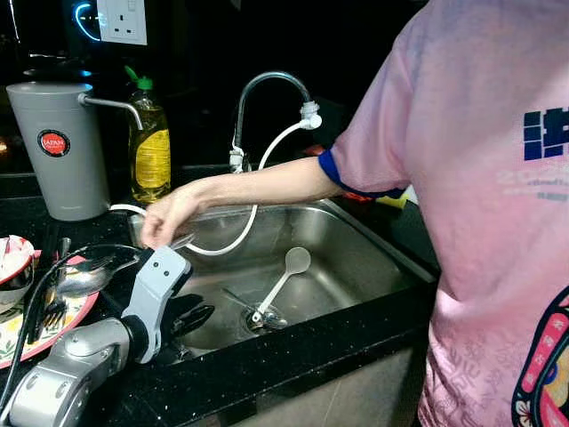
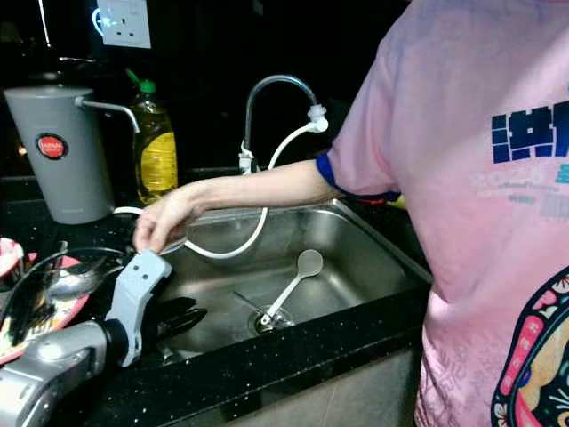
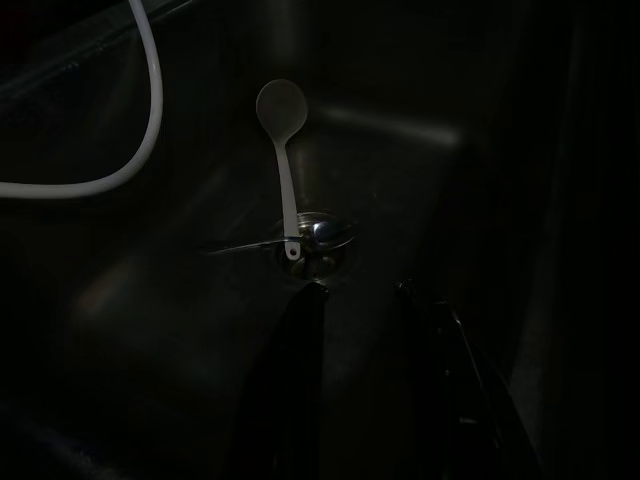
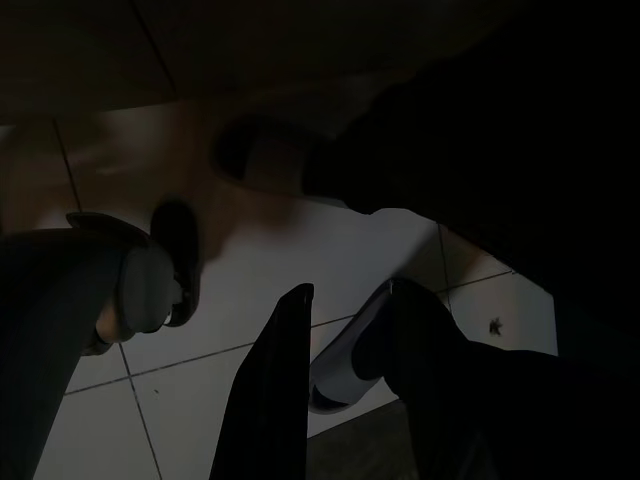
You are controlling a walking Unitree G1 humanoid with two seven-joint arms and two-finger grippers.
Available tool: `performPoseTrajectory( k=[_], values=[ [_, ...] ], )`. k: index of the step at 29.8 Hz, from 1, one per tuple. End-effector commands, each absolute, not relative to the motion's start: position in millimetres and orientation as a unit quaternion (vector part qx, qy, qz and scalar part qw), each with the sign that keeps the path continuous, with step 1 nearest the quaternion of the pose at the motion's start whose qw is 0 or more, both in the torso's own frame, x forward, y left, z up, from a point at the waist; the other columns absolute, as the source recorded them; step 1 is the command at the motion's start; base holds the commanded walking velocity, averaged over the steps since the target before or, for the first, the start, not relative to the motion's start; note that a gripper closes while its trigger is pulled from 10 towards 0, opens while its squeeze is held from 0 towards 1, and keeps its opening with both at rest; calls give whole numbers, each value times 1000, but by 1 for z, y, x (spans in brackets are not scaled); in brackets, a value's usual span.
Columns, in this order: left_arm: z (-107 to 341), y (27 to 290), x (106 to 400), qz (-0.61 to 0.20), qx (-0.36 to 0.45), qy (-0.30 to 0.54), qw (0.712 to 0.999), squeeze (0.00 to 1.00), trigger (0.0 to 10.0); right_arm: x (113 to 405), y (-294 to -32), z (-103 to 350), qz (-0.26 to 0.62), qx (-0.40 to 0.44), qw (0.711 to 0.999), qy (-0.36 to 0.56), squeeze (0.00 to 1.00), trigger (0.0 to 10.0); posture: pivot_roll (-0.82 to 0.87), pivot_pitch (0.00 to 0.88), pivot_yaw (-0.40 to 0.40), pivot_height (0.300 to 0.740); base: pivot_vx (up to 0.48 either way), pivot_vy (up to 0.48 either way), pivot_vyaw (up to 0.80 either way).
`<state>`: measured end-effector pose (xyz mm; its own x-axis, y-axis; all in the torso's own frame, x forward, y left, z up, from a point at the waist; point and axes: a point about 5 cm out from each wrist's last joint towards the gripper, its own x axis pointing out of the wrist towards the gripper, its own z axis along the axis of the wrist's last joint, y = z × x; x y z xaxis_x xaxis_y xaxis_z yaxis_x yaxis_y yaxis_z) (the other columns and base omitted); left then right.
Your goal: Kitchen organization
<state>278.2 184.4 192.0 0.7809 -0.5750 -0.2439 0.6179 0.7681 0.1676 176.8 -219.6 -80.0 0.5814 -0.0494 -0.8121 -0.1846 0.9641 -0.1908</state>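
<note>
Left gripper [image 1: 197, 316] hangs over the sink [image 1: 373, 258] near edge, fingers apart, empty. White spoon [image 1: 283, 281] lies by the sink drain; a person's hand [image 1: 169, 216] is at the sink's left rim. Right gripper [image 4: 345, 300] hangs idle, fingers apart.

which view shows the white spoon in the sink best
The left eye view: the white spoon lies fully lit, handle end at the drain. The right eye view shows it much the same. The left wrist view shows it whole but dim, beyond the open left gripper.

Your pink-shirted person [image 1: 480, 213] is cut off by the frame edge; the patterned plate [image 1: 53, 325] likewise runs off frame.
</note>
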Motion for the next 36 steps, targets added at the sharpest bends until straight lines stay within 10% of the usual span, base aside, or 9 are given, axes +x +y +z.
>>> performPoseTrajectory(
  k=[1,36],
  values=[
    [183,183,279,-319,108,110,935,0,10000,176,-226,-79,27,-127,879,458,0,10000,-26,0,-127,740,0,0,0],
    [184,180,281,-321,104,103,936,0,10000,179,-228,-77,24,-129,881,455,0,10000,-25,0,-128,740,0,0,0]
  ],
)
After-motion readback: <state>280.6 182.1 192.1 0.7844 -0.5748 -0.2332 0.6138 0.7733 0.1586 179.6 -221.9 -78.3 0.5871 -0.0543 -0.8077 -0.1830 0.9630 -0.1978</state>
